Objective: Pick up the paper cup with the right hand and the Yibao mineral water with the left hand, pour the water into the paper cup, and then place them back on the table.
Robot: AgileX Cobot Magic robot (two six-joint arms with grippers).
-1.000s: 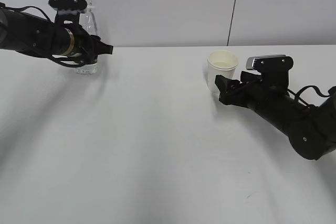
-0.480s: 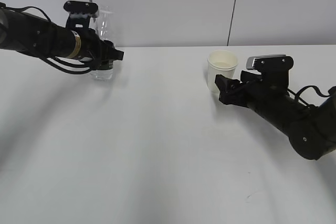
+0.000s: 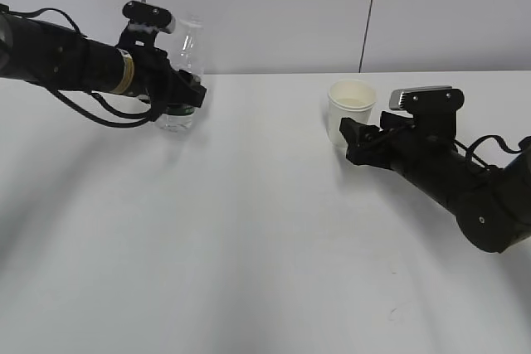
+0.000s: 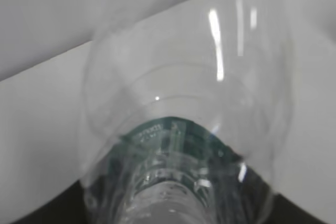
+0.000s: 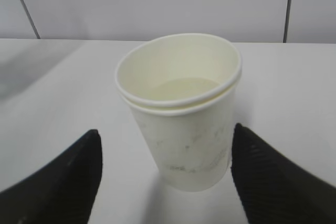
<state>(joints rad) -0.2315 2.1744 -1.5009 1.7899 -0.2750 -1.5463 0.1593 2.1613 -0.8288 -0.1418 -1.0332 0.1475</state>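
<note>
The Yibao mineral water (image 3: 181,68) at far left is clear, glossy plastic with bright glints on its smooth shoulder and a dark green label band of shiny film. The paper cup (image 5: 181,108) at right is cream-white matt paper with a rolled rim and faint print. The surface (image 3: 249,230) is plain white and matt. The right hand (image 5: 165,182) has matt black jaws with a fine ribbed texture; its wrist block (image 3: 419,95) looks silver-grey.

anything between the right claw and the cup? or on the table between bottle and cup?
Nothing visible. The right claw is open, a finger on each side of the paper cup, not touching it. In the exterior view the table between the bottle, held by the left claw, and the cup is bare.
</note>
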